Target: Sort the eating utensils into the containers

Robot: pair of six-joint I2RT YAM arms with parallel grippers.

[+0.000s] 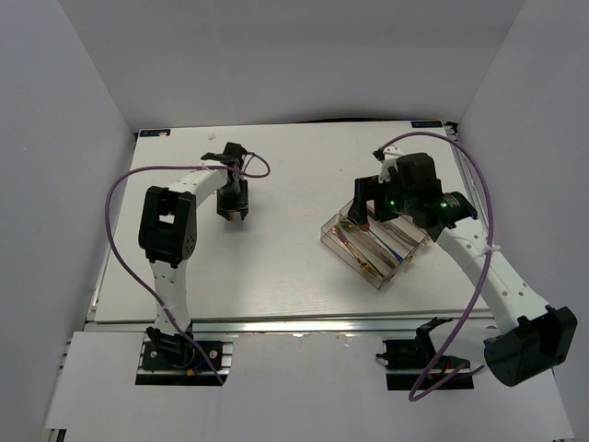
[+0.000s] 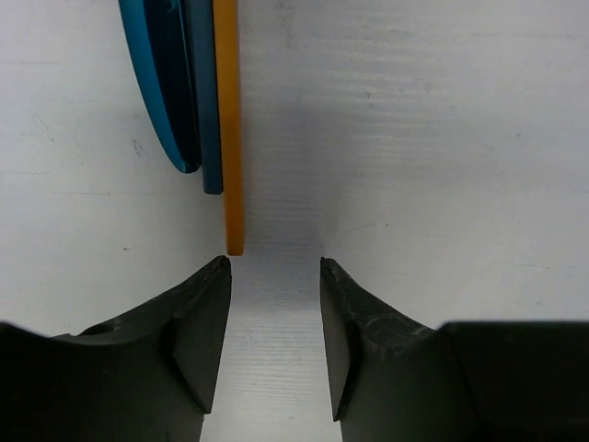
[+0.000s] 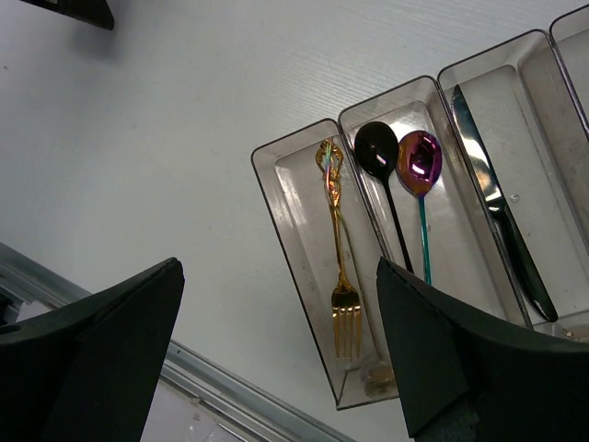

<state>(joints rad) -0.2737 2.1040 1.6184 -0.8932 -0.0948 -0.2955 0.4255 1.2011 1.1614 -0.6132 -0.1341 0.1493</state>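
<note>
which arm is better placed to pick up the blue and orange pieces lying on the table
Left. The left gripper, open, sits at the near ends of the blue pieces and orange stick on the table. The right gripper is open above the tray, across the table from them.

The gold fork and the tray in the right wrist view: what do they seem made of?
Gold fork: probably polished metal with gold finish; it glints along its ornate handle. Tray: likely clear smoky plastic; the table shows through its glossy walls.

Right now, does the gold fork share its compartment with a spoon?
Yes, a spoon lies beside it; the black spoon and purple spoon lie one compartment over from the gold fork.
</note>
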